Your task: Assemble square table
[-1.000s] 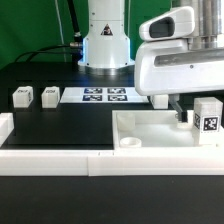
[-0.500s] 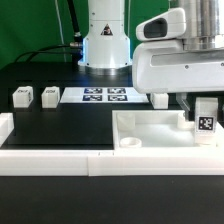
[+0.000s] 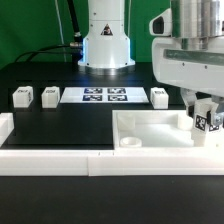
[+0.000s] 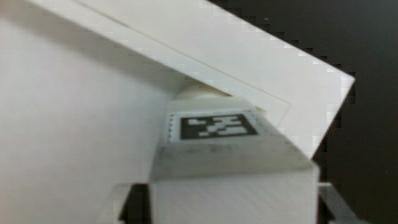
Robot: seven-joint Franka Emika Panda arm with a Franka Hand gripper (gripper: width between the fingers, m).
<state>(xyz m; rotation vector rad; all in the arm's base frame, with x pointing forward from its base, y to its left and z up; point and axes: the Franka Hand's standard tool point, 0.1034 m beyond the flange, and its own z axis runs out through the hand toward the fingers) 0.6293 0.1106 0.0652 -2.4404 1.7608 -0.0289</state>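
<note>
While the white robot arm point(image 3: 185, 50) reaches down at the exterior view's right, its pincer point(image 3: 205, 110) is clamped on a small white plastic leg block point(image 3: 208, 120), with a dark finger on either side of it. This block is tilted and shows its black-and-white tag to the exterior camera. It stands on the part of the large white plastic square slab point(image 3: 150, 128) that lies toward the exterior view's right. The slab lies flat on the black tabletop point(image 3: 60, 125) with its raised inner ribs facing up, just behind the long low white border wall point(image 3: 60, 157). In the wrist view the pincer point(image 4: 222, 200) holds the block point(image 4: 217, 128) close under an angled raised edge of the slab point(image 4: 71, 100). Three other small white tagged blocks stand on the tabletop, well apart from the slab's middle. Two, the first loose block point(image 3: 22, 96) and the second loose block point(image 3: 49, 95), are at the exterior view's left. The third loose block point(image 3: 159, 96) stands just behind the slab. Between the second and third lies the marker board point(image 3: 106, 96), flat in front of the arm's base.
</note>
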